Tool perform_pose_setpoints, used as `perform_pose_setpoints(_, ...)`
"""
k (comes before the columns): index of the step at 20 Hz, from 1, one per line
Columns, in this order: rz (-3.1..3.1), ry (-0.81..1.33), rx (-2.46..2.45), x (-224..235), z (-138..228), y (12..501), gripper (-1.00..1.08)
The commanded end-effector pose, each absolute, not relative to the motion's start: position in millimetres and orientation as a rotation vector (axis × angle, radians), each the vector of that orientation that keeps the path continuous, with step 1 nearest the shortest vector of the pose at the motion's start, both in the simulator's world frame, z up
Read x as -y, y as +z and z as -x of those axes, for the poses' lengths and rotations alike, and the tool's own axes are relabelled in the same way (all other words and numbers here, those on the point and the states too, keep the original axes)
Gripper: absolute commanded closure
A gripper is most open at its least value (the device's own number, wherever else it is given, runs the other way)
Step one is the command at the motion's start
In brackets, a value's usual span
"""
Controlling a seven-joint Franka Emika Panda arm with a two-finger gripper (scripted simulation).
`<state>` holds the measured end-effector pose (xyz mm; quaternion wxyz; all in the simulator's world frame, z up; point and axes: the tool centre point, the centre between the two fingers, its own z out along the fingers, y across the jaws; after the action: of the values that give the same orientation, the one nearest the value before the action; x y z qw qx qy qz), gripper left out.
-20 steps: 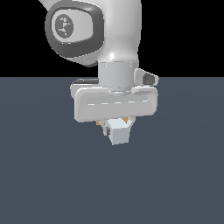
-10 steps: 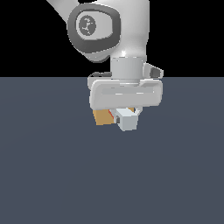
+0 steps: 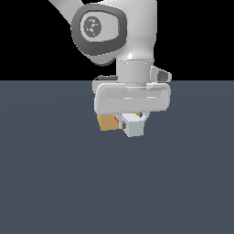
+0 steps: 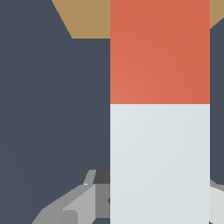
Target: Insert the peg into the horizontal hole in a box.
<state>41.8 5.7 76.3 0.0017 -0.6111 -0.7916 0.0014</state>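
Exterior view: flat slate-grey floor (image 3: 55, 183), black backdrop (image 3: 27, 36).

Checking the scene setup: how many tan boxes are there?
1. The box sits under the arm toward the exterior view's left, beyond the peg's orange end; the arm could hide more.

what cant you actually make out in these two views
- The hole: not seen in either view. The peg fills much of the wrist view and covers most of the box; in the exterior view the gripper hides most of the box.
- Gripper fingers: mostly behind the peg in the wrist view, so the grasp is unclear.
- Peg tip: cut off by the wrist view's edge.
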Motion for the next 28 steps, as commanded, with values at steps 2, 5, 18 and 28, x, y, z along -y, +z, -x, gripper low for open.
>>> perform_pose_setpoints(2,1.918,-0.003,2.49,-6.2,-44.1,80.3,1.08)
perform_pose_setpoints(5,1.916,0.0,2.488,-6.1,-43.1,78.5,1.08)
perform_pose_setpoints(18,1.917,-0.002,2.49,-71.0,-25.1,79.6,1.08)
perform_pose_setpoints(28,1.917,-0.003,2.49,-96.1,-20.0,80.4,1.08)
